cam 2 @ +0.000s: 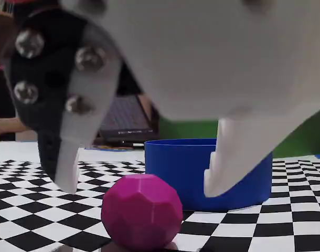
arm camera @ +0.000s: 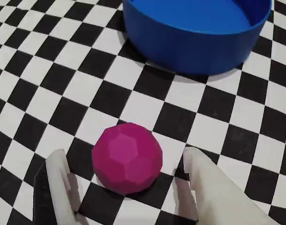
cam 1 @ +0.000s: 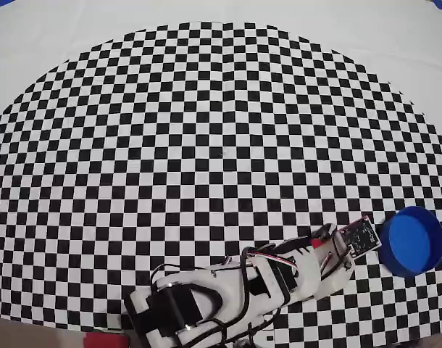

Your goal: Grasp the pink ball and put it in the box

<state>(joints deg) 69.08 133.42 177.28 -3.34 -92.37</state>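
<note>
The pink ball (arm camera: pixel 127 158) is a faceted magenta sphere resting on the checkered cloth. My gripper (arm camera: pixel 124 153) is open, with one white finger (arm camera: pixel 58 183) on the ball's left and the other finger (arm camera: pixel 213 187) on its right, a gap on each side. The fixed view shows the ball (cam 2: pixel 141 211) on the cloth below and between the two fingertips of the gripper (cam 2: pixel 140 189). The box (arm camera: pixel 190 47), a round blue container, stands just beyond the ball and holds nothing. From overhead, the arm (cam 1: pixel 279 275) covers the ball and the box (cam 1: pixel 413 241) lies just right of the wrist.
The round black-and-white checkered cloth (cam 1: pixel 206 145) covers most of the table. A laptop (cam 2: pixel 123 123) and a green surface (cam 2: pixel 186 128) stand behind the table in the fixed view. The arm's base (cam 1: pixel 170 312) sits at the cloth's near edge.
</note>
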